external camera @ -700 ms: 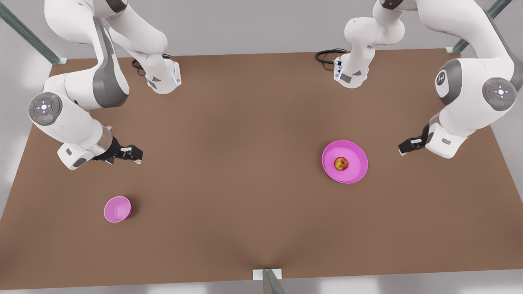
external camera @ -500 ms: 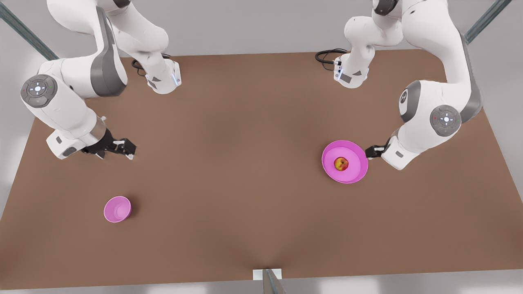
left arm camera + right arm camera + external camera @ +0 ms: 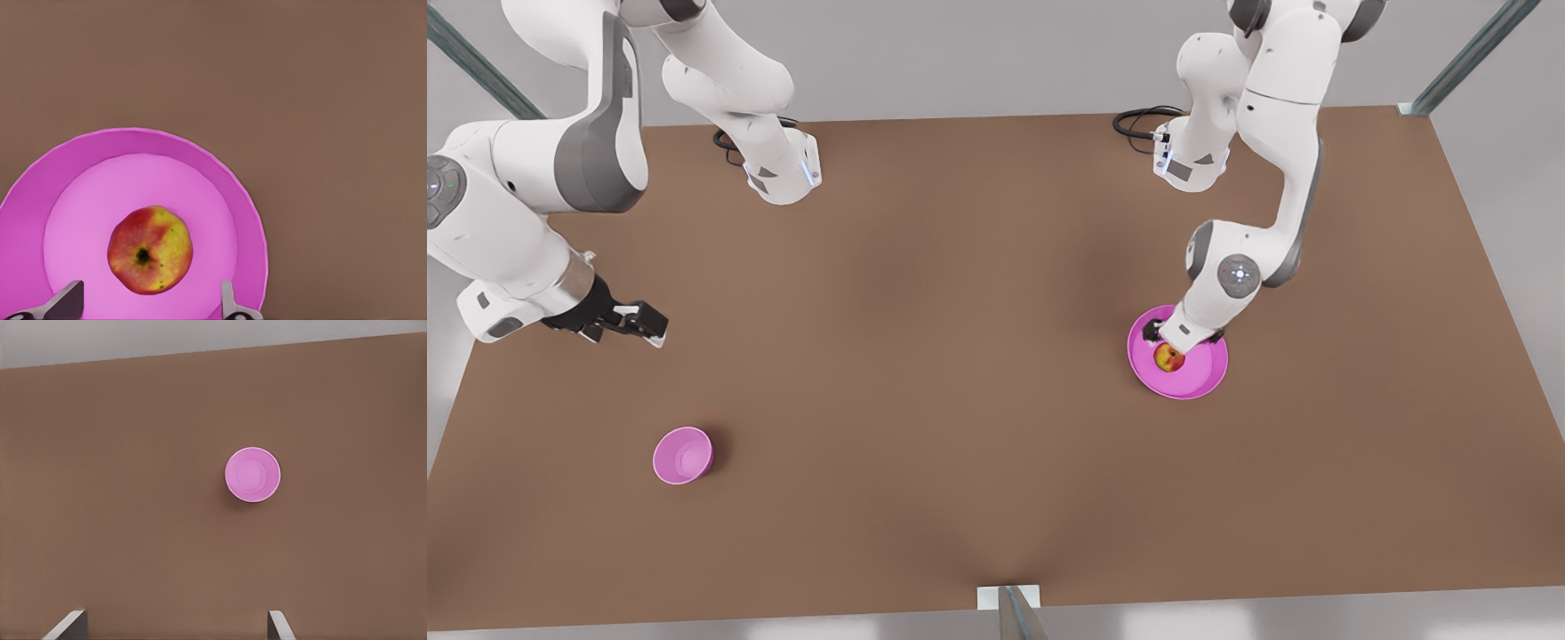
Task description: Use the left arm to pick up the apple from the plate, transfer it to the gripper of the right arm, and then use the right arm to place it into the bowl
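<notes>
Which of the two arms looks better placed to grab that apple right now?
The left arm: its open left gripper sits right above the apple on the plate. The right gripper waits across the table.

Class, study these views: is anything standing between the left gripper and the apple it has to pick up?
Nothing visible. The left gripper is over the plate, fingers open, and the apple lies bare between and beyond its fingertips. The right gripper waits apart, open, facing the bowl.
</notes>
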### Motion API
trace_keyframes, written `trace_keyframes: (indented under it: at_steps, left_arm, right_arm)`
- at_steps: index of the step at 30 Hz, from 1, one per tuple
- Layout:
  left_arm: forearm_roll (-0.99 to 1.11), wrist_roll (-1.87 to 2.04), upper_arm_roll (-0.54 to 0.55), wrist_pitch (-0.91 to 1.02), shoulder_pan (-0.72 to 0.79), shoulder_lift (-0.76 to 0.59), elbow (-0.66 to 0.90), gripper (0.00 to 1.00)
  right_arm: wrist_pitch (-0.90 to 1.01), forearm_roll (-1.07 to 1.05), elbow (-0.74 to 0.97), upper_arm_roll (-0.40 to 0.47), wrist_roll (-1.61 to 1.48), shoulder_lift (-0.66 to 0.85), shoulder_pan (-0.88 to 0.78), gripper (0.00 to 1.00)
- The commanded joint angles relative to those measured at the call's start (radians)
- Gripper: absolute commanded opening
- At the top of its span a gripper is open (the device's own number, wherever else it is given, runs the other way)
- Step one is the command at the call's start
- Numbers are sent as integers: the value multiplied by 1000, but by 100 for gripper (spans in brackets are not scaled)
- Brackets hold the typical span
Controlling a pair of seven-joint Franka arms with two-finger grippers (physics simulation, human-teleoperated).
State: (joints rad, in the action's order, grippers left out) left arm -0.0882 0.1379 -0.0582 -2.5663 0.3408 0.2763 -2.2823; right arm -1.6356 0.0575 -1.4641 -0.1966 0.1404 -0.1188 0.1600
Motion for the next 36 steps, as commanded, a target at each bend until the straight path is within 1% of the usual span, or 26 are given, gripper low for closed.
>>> trace_keyframes:
  at_steps: [1,5,9,15,18,26,27,29,36]
  left_arm:
    - [1,-9,0,-193,-2,27,-2,100]
    - [1,-6,0,-232,-5,99,0,100]
    - [1,-6,0,-247,-5,124,0,100]
    - [-10,-3,0,-247,-5,130,0,100]
    - [-10,-3,0,-247,-5,132,0,98]
    - [-11,-4,0,-244,-3,119,-25,98]
    - [-10,-4,0,-244,-3,119,-28,95]
    - [-10,-4,0,-244,-3,119,-28,79]
    - [-10,-3,1,-247,-3,130,-28,79]
  right_arm:
    - [3,-1,1,-1,-59,1,4,100]
    - [-3,-1,1,-1,-61,-2,4,100]
    - [-4,-2,2,-1,-58,-2,3,100]
    - [-9,-2,1,-3,-54,-13,-1,100]
    - [-9,-2,1,-3,-54,-15,-1,100]
    - [-9,-2,1,-3,-58,-15,-1,100]
    - [-9,-2,1,-4,-58,-15,-1,100]
    - [-9,-2,1,-3,-58,-15,-1,100]
    - [-9,-2,-1,-3,-61,-18,1,100]
